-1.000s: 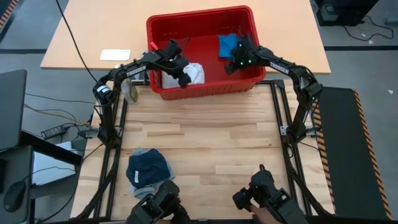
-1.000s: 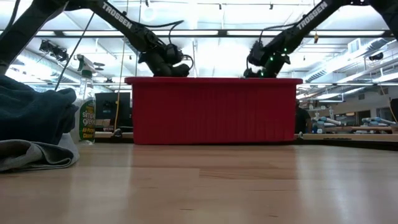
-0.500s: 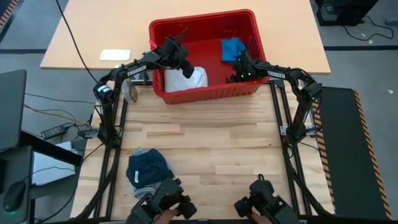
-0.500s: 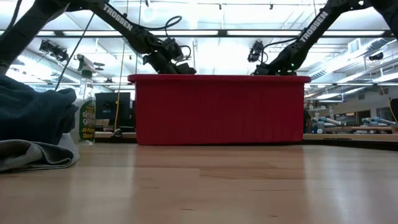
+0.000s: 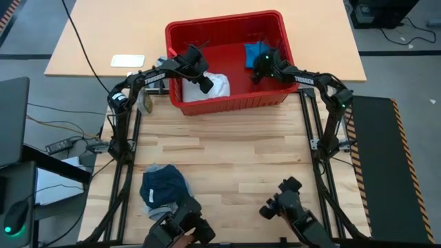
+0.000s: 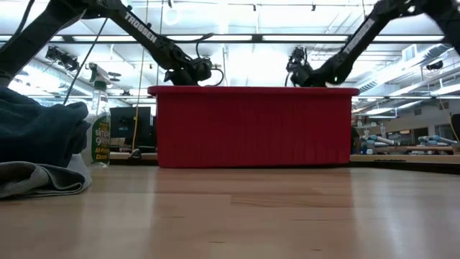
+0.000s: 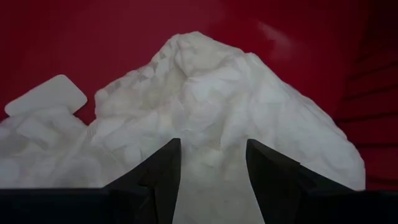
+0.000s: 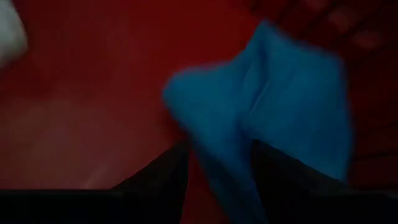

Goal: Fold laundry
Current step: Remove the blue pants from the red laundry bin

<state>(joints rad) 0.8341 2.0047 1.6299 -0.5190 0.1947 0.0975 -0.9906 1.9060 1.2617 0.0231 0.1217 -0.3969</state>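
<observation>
High view: the wooden bench (image 5: 234,148) carries a red basket (image 5: 227,27) at its far edge, and both arms reach into it. Inside the basket a white cloth (image 5: 217,85) lies crumpled by the near-left wall, and a bright blue garment (image 5: 253,52) sits toward the far-right corner. Well apart from these, at the bench's near-left corner, a navy garment (image 5: 163,184) rests on top of a grey T-shirt (image 5: 157,209), the two touching. The left hand (image 5: 204,84) hovers at the white cloth; in its wrist view the fingers (image 7: 163,171) stand apart with the white mound (image 7: 205,99) between and just beyond them. The right hand (image 5: 260,66) is at the blue garment; its wrist view shows the fingers (image 8: 166,171) apart, with blue fabric (image 8: 273,106) lying between them, not clamped.
</observation>
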